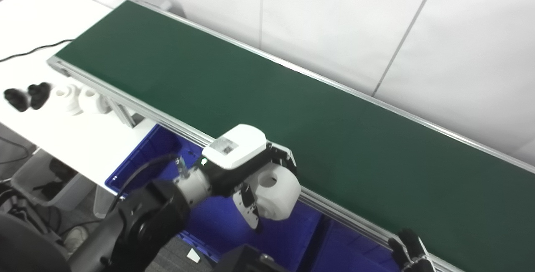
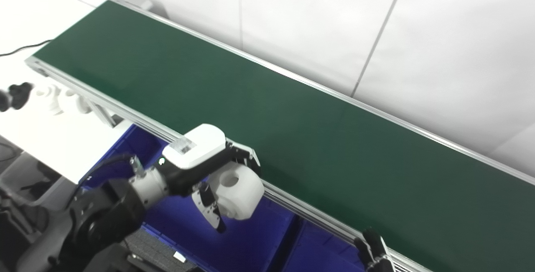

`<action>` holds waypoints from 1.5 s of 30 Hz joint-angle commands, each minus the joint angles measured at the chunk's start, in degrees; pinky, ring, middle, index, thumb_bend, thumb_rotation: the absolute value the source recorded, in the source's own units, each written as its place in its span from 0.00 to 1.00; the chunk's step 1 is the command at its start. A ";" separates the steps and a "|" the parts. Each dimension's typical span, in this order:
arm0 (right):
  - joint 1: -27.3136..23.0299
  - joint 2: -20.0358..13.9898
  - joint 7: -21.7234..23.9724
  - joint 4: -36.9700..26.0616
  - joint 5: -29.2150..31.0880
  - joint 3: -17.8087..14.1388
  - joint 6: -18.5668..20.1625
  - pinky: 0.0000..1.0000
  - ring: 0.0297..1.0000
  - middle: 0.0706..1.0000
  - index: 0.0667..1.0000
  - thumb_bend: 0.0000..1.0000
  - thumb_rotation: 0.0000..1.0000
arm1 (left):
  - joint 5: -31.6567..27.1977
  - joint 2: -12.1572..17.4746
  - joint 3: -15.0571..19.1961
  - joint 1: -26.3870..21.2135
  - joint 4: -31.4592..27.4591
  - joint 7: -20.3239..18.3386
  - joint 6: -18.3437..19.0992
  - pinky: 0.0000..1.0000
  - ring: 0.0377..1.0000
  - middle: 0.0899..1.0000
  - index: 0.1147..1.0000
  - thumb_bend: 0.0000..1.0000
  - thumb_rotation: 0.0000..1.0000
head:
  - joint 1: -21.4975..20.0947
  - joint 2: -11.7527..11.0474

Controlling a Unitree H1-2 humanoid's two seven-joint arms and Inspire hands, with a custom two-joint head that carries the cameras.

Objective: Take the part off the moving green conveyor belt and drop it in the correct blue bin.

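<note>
Left hand, left eye view: left hand (image 1: 250, 167) clasps the white part (image 1: 276, 191), fingers wrapped round its body.
Part position: off the green conveyor belt (image 1: 292, 109), past its near rail, above the blue bin (image 1: 234, 222).
Right hand (image 1: 411, 251): only dark fingertips at the belt's near edge; spread or closed, cannot tell.
Counter (image 1: 54, 134): spare white and black parts near its far left edge.
Right eye view, part (image 2: 236, 192): chunky, bored top, looks rigid moulded plastic, probably light and smooth.
Grip judgement: across the body, below the bore; slick faces could slip.
</note>
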 commanded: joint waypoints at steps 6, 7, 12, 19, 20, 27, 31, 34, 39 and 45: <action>0.24 -0.75 1.44 -2.60 2.58 -0.06 0.42 0.93 0.88 0.91 0.89 0.82 0.90 | 3.70 -0.14 0.70 3.29 9.93 14.03 -8.50 0.18 0.21 0.42 0.42 0.52 0.00 | -0.42 0.72; 0.12 -0.66 1.40 -2.56 2.43 0.01 0.39 0.93 0.88 0.91 0.88 0.82 0.89 | 4.31 -0.03 0.43 3.12 11.61 14.85 -9.04 0.19 0.22 0.42 0.42 0.52 0.00 | -0.42 0.72; -0.82 -0.54 1.55 -2.10 1.96 0.08 0.48 0.93 0.89 0.91 0.87 0.84 0.89 | 4.89 0.28 -0.13 0.20 17.19 13.98 -7.59 0.19 0.23 0.41 0.43 0.52 0.00 | -1.49 0.75; -1.59 -0.75 1.53 -1.58 1.20 -0.15 0.21 0.92 0.87 0.90 0.86 0.84 0.86 | 11.02 1.17 -1.89 -2.64 21.32 15.28 -6.53 0.18 0.22 0.42 0.42 0.52 0.00 | -2.06 0.56; -1.65 -0.78 1.51 -1.61 0.92 -0.12 0.18 0.91 0.87 0.90 0.86 0.85 0.86 | 12.63 0.99 -1.98 -2.64 21.29 15.04 -5.44 0.18 0.22 0.39 0.43 0.52 0.00 | -2.49 0.83; -1.57 -0.37 1.48 -2.05 1.24 -0.01 1.03 0.91 0.87 0.89 0.86 0.86 0.84 | 18.44 -0.04 -1.43 -1.84 19.66 11.36 1.12 0.23 0.28 0.36 0.46 0.52 0.00 | -3.86 1.10; -1.30 -0.47 1.55 -2.32 1.05 0.15 0.97 0.90 0.86 0.89 0.87 0.86 0.84 | 18.53 0.76 -1.95 -1.41 16.16 3.72 3.60 0.50 0.61 0.63 0.55 0.85 0.22 | -4.35 1.19; -1.09 -0.45 1.36 -2.51 0.70 0.11 1.03 0.90 0.87 0.89 0.86 0.87 0.84 | 19.57 1.55 -2.44 -1.25 13.22 -2.89 4.48 0.74 0.75 0.76 0.74 0.99 0.54 | -4.55 1.23; -0.73 -0.50 1.48 -2.46 0.52 0.21 0.69 0.90 0.87 0.89 0.87 0.86 0.85 | 19.67 2.01 -2.04 -0.17 9.16 -7.85 4.29 0.82 0.83 0.84 0.85 1.00 0.69 | -4.65 0.99; -0.66 -0.22 1.47 -2.51 0.60 0.51 0.93 0.91 0.87 0.89 0.87 0.87 0.85 | 17.10 2.01 -0.41 0.49 0.96 -17.73 5.48 0.85 0.87 0.88 0.89 1.00 0.78 | -5.13 1.13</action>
